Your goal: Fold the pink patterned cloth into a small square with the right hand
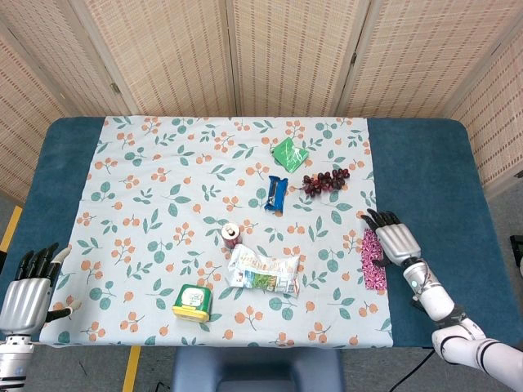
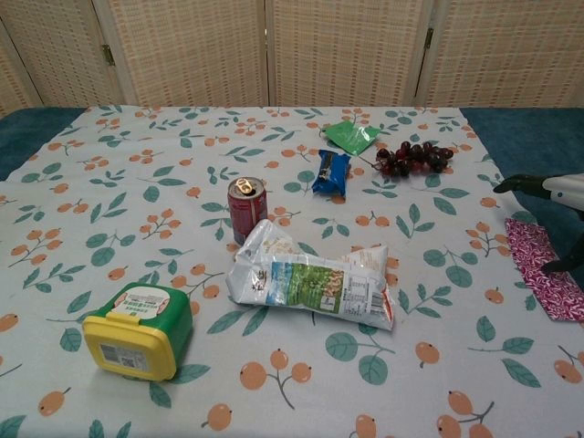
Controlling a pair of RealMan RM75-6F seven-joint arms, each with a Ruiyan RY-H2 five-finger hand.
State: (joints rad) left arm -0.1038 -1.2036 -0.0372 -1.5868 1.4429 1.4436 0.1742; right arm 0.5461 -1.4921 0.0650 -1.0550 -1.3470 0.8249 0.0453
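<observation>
Your right hand (image 1: 395,239) hovers over the pink patterned cloth (image 1: 373,259), fingers (image 1: 377,219) spread apart and holding nothing. The cloth lies as a narrow strip along the right edge of the floral tablecloth (image 1: 147,188), partly under your palm, its near end sticking out toward you beyond the hand. In the chest view, the dark fingertips (image 2: 507,182) sit above the cloth's (image 2: 544,278) far end. Left of the cloth lie the snack bag (image 1: 263,272) and the red soda can (image 1: 231,235); the grapes (image 1: 325,181) are beyond it. Your left hand (image 1: 27,292) rests off the tablecloth's near left corner, fingers loosely apart and empty.
</observation>
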